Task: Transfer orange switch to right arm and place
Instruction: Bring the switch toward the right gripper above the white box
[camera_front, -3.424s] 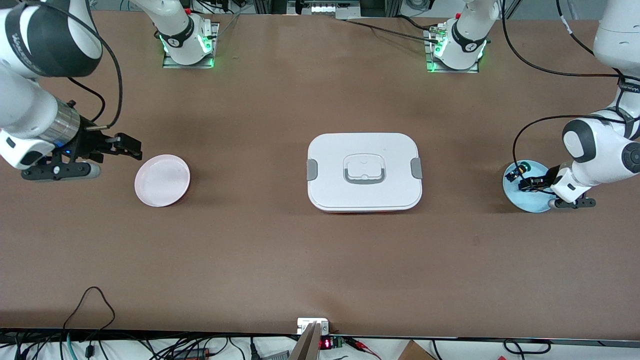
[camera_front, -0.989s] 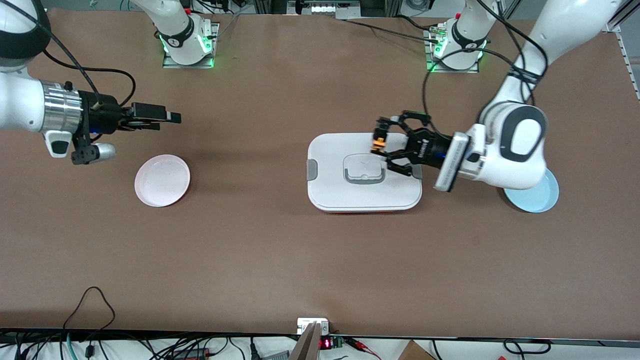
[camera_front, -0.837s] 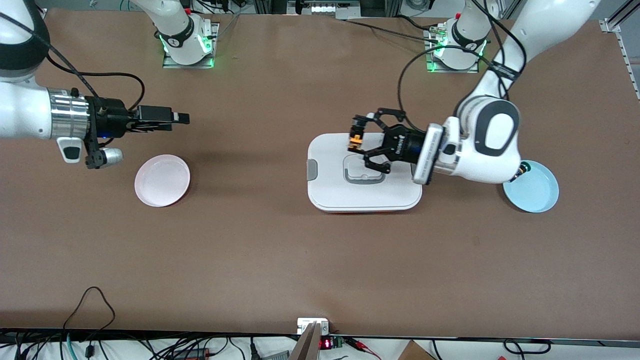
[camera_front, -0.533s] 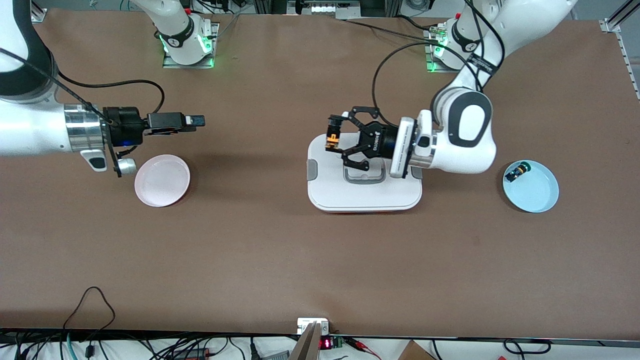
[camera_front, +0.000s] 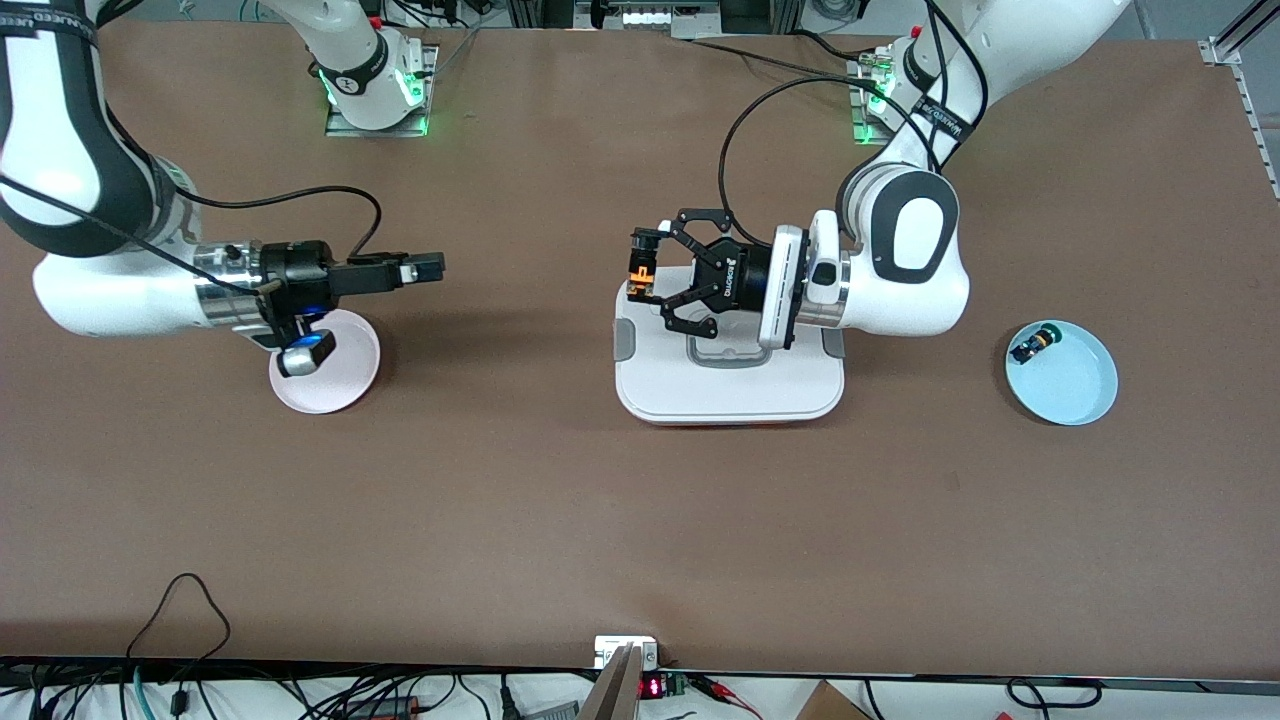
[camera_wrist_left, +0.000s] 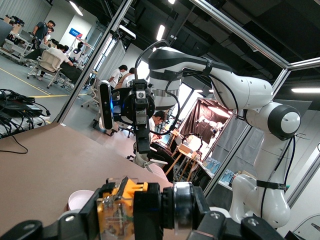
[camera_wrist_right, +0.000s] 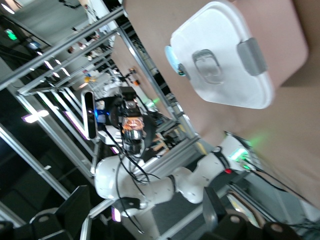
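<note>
Fingers of left gripper (camera_front: 650, 285) pinch orange switch (camera_front: 639, 276) between them.

Left arm (camera_front: 905, 265): white shells, dark-grey joint cap, disc-shaped wrist, black open-linkage fingers (camera_front: 690, 222), black cable looped above. Right arm (camera_front: 100, 290): white and dark grey, silver wrist ring, slim black gripper (camera_front: 425, 268), blue-lit module. Bases lit green.

No legible text anywhere; lettering on left gripper (camera_front: 655, 285) & arm bands was too small to read.
</note>
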